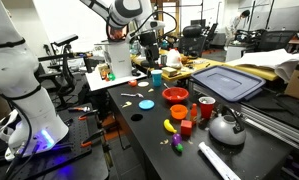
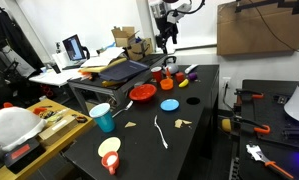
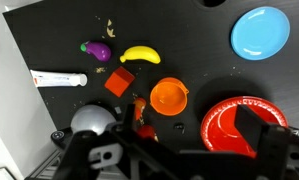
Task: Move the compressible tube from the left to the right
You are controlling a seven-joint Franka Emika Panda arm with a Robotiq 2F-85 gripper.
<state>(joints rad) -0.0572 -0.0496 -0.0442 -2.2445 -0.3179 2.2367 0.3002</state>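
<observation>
The compressible tube (image 3: 59, 78) is long, slim and white and lies flat on the black table, near its edge. In an exterior view it lies at the near right corner (image 1: 219, 160), just in front of the silver kettle (image 1: 226, 127). My gripper (image 3: 174, 150) is open and empty. It hangs high above the table in both exterior views (image 1: 149, 47) (image 2: 167, 40). In the wrist view it is over the orange cup (image 3: 169, 97) and the red bowl (image 3: 234, 125), well away from the tube.
Near the tube lie a purple eggplant toy (image 3: 96, 50), a yellow banana toy (image 3: 140, 54) and a red block (image 3: 117, 82). The kettle (image 3: 92, 120) stands close by. A blue plate (image 3: 260, 31) lies farther off. A teal cup (image 2: 102, 118) stands at the table's other end.
</observation>
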